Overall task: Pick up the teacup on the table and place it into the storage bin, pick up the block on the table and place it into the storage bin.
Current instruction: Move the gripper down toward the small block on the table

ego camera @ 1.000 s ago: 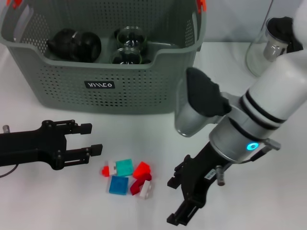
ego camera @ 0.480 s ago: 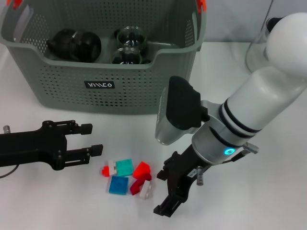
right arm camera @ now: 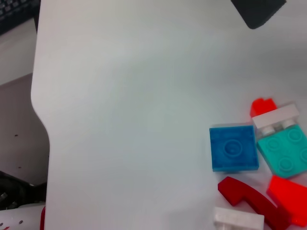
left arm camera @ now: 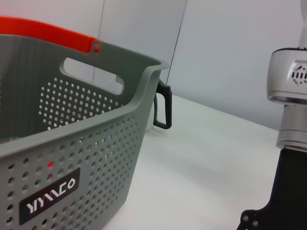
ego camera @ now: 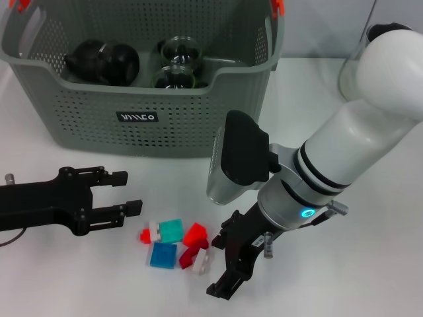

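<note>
The grey-green storage bin (ego camera: 198,125) stands at the back of the table, its label (left arm camera: 50,191) also in the left wrist view. Inside it lie two glass teacups (ego camera: 178,51) and a black pot (ego camera: 102,61). Several blocks lie in a cluster in front of the bin: teal (ego camera: 172,230), blue (ego camera: 163,255), orange-red (ego camera: 195,232), dark red (ego camera: 192,252). The right wrist view shows the blue block (right arm camera: 234,148) and the teal block (right arm camera: 283,152). My right gripper (ego camera: 218,265) hangs open just right of the cluster. Left of the cluster, my left gripper (ego camera: 129,193) is open and empty.
A glass vessel (ego camera: 360,66) stands at the back right, partly behind my right arm; its black handle (left arm camera: 163,108) shows beside the bin. The table's edge (right arm camera: 41,120) runs well away from the blocks in the right wrist view.
My right arm has swung left and lowered, bringing its open gripper close beside the block cluster. The left arm and the blocks have not moved.
</note>
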### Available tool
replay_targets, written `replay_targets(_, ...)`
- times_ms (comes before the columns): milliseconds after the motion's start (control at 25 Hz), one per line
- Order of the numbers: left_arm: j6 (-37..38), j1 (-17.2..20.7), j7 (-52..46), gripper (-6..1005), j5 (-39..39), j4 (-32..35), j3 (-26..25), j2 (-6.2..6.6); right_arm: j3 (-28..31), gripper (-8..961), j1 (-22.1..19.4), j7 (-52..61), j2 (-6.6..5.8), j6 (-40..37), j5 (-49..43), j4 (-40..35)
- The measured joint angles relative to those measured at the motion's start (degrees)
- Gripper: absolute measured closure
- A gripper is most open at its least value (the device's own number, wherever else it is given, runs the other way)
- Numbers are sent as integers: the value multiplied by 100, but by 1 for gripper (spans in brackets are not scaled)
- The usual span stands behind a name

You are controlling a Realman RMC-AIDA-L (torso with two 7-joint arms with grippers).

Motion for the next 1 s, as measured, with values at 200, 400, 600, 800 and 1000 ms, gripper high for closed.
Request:
replay_targets(200, -1, 0, 10, 335, 0, -3, 0, -1, -94, 12, 5, 0, 6, 117, 103, 25)
replay_targets(400, -6, 1, 10, 335, 0, -9, 0, -10, -140, 13, 4, 20, 9, 220, 116, 30)
replay_targets(600, -29, 2, 14, 335, 0, -9, 0, -10, -268, 13, 4, 61, 22, 353, 184, 33)
replay_targets(800, -68, 8, 24, 335, 0, -31, 0, -10, -431, 12, 38, 61, 24, 454, 319, 33)
replay_targets(1000, -71, 10, 34, 335, 0, -35, 0, -10, -447, 12, 63, 61, 24, 466, 330, 33)
